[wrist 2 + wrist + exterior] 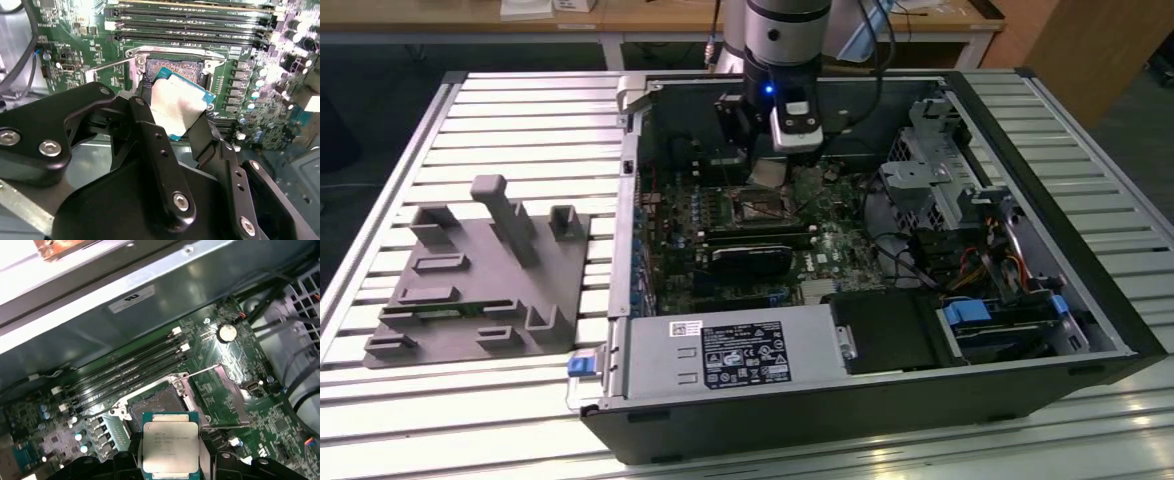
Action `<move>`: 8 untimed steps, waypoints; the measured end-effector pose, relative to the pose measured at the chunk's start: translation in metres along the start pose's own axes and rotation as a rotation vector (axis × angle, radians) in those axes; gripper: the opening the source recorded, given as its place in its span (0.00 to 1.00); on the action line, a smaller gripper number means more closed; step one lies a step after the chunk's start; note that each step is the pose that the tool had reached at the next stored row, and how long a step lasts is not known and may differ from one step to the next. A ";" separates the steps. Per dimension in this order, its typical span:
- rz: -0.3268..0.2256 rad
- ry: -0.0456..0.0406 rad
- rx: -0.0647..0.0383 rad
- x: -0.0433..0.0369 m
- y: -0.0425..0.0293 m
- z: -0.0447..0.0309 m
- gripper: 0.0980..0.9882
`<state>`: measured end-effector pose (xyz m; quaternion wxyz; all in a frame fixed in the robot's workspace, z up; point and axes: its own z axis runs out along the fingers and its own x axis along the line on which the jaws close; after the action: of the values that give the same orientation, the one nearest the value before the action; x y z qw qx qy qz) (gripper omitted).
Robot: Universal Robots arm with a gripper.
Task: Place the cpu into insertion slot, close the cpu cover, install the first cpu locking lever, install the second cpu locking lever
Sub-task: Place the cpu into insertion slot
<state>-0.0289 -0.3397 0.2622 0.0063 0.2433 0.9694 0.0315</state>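
My gripper is shut on the cpu, a flat square chip with a dull silver top and a green-blue edge. Its black fingers clamp two opposite sides. The chip hangs tilted just above and to one side of the insertion slot, whose dark centre lies bare inside its silvery rim. In the first wrist view the cpu sits in front of the insertion slot, and the cpu cover stands flipped open beside it with a thin lever raised. In the exterior view the gripper hovers over the insertion slot.
The open computer case walls in the board. Memory slots run beside the socket, and a black card lies nearer the power supply. Drive cage and cables fill the exterior view's right. A grey fixture stands outside.
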 end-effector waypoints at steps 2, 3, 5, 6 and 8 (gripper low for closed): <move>0.027 -0.0017 0.000 0.0000 0.0000 0.0001 0.49; 0.042 -0.0026 0.000 0.0000 0.0000 0.0001 0.49; 0.070 -0.0045 0.000 0.0000 0.0000 0.0002 0.49; 0.084 -0.0054 0.000 0.0000 0.0000 0.0002 0.49; 0.113 -0.0073 0.000 0.0000 0.0000 0.0003 0.49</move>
<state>-0.0289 -0.3397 0.2619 0.0081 0.2979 0.9541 0.0311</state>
